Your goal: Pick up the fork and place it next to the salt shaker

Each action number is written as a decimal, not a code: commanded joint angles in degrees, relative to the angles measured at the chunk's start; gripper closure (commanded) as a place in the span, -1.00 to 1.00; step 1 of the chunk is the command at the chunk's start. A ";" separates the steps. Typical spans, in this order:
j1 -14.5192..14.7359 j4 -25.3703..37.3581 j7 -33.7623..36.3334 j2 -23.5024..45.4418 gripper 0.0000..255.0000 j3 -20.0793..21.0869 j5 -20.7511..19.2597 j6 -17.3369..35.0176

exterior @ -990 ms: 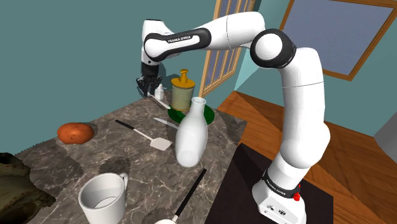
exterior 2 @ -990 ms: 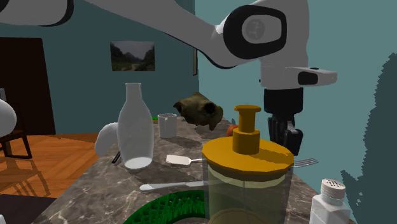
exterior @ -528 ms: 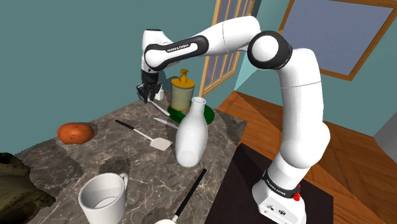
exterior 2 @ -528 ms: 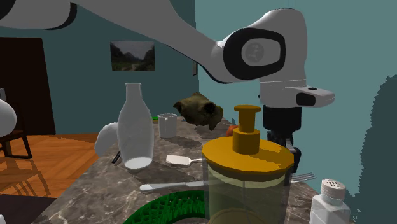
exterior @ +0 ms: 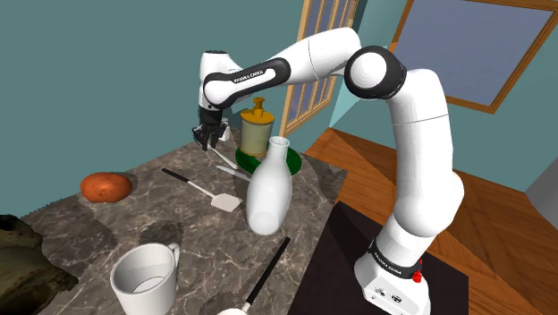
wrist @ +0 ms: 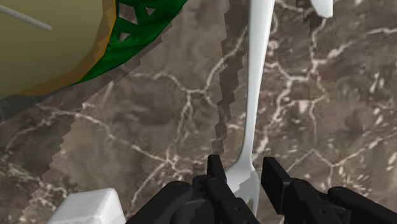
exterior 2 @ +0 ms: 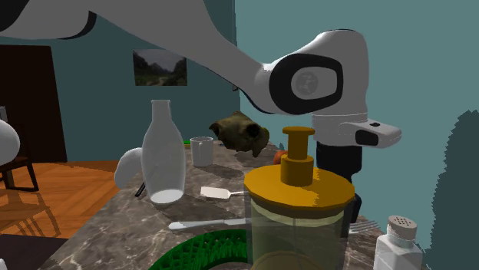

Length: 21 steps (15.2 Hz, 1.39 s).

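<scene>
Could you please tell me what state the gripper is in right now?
Gripper: closed, holding the fork.

My white arm arches toward the upper left; my black tool points down, clasping a slim white fork.

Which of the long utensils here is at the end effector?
The all-white fork, its head held in the end effector; the black-handled spatula lies apart, beside the bottle.
</scene>
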 commanded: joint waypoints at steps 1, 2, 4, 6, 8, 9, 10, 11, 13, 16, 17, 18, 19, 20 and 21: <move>0.00 -0.02 0.00 0.02 1.00 0.00 -0.01 0.04; 0.00 -0.02 0.00 0.02 1.00 0.00 -0.01 0.04; 0.00 -0.01 0.00 0.01 1.00 0.00 -0.01 0.03; 0.00 -0.01 0.00 0.01 -1.00 0.00 -0.01 0.03; 0.00 -0.01 0.00 0.01 -1.00 0.00 -0.01 0.03; 0.00 -0.01 0.00 0.01 -1.00 0.00 -0.01 0.03; 0.00 -0.01 0.00 0.01 -1.00 0.00 -0.01 0.03; -0.15 0.43 -0.23 -0.95 -1.00 0.25 0.39 -1.33; -0.39 1.61 -0.68 -2.72 -1.00 0.69 1.13 -4.18; -0.46 2.17 -0.85 -3.36 -1.00 0.85 1.42 -5.34; -0.46 2.17 -0.85 -3.35 -1.00 0.85 1.41 -5.34; -0.46 2.18 -0.85 -3.35 -1.00 0.85 1.41 -5.34; -0.46 2.18 -0.85 -3.35 -1.00 0.85 1.41 -5.34; -0.46 2.18 -0.85 -3.35 -1.00 0.85 1.41 -5.34; -0.46 2.18 -0.85 -3.35 -1.00 0.85 1.41 -5.34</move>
